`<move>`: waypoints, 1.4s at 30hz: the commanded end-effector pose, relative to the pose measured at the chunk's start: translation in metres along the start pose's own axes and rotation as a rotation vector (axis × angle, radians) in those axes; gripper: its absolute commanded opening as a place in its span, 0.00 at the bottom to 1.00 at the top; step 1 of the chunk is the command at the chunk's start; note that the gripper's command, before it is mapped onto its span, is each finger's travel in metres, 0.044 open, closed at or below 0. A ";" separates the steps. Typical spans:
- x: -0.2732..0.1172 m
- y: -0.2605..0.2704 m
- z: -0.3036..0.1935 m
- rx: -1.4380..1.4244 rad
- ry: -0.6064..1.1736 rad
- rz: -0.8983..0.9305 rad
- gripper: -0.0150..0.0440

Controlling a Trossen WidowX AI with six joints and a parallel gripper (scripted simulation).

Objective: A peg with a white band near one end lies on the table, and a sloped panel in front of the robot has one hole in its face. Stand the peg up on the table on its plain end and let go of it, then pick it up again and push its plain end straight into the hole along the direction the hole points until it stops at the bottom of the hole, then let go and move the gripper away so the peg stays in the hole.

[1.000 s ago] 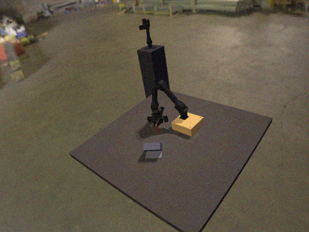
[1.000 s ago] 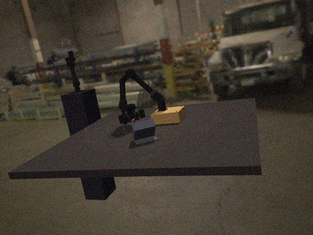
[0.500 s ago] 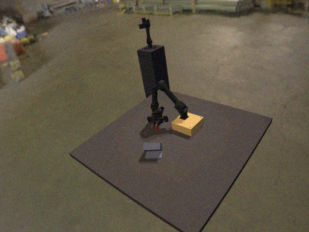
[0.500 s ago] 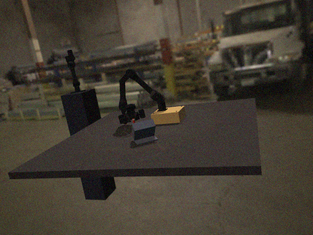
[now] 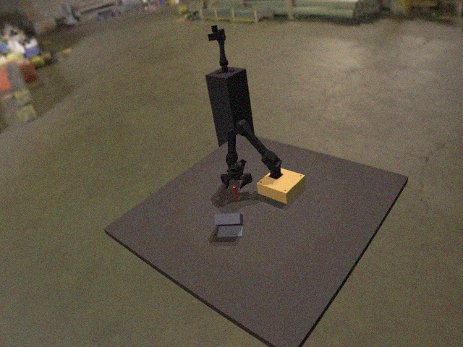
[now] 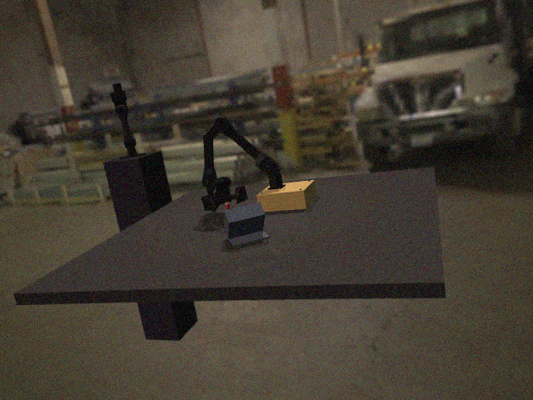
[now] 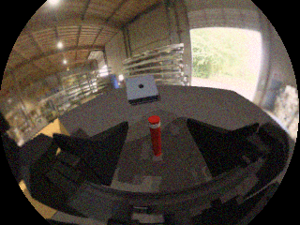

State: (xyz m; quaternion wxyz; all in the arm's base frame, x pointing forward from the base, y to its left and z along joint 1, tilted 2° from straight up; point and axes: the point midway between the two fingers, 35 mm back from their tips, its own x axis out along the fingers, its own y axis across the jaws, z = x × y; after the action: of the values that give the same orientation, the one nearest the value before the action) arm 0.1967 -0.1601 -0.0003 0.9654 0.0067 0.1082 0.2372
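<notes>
The red peg (image 5: 235, 191) (image 6: 227, 205) (image 7: 157, 141) stands upright on the table, its white-banded end up and its plain end down. My gripper (image 5: 236, 184) (image 6: 226, 203) (image 7: 157, 123) is open, with one finger on each side of the peg and a gap on both sides. Nothing is held. The sloped panel (image 5: 228, 219) (image 6: 246, 212) (image 7: 142, 93) stands on the table beyond the peg. Its single dark hole (image 7: 141, 86) shows in the wrist view, with nothing in it. The hole is hidden in the top and exterior views.
The arm rises from a yellow-orange box (image 5: 282, 183) (image 6: 286, 197) (image 7: 55, 127) beside the gripper. A tall dark block (image 5: 231, 100) (image 6: 137, 185) with a thin black stand on top is at the table's edge behind the arm. The dark table (image 5: 299, 238) (image 6: 344, 249) carries the panel and the box.
</notes>
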 end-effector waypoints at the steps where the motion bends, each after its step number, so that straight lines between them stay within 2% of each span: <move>1: 0.000 0.000 0.000 0.000 0.000 0.000 1.00; 5: -0.002 -0.002 0.009 -0.001 0.000 0.000 1.00; 14: -0.024 0.005 0.136 -0.002 0.000 0.000 1.00; 17: -0.027 0.012 0.157 -0.002 0.000 0.000 1.00; 26: -0.025 0.014 0.156 0.002 0.015 0.017 1.00; 42: 0.002 0.048 0.116 0.056 0.453 0.310 1.00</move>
State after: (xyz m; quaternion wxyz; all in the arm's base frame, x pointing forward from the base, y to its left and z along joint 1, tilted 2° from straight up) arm 0.2018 -0.1174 0.1242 0.8924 0.0062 0.2747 0.3578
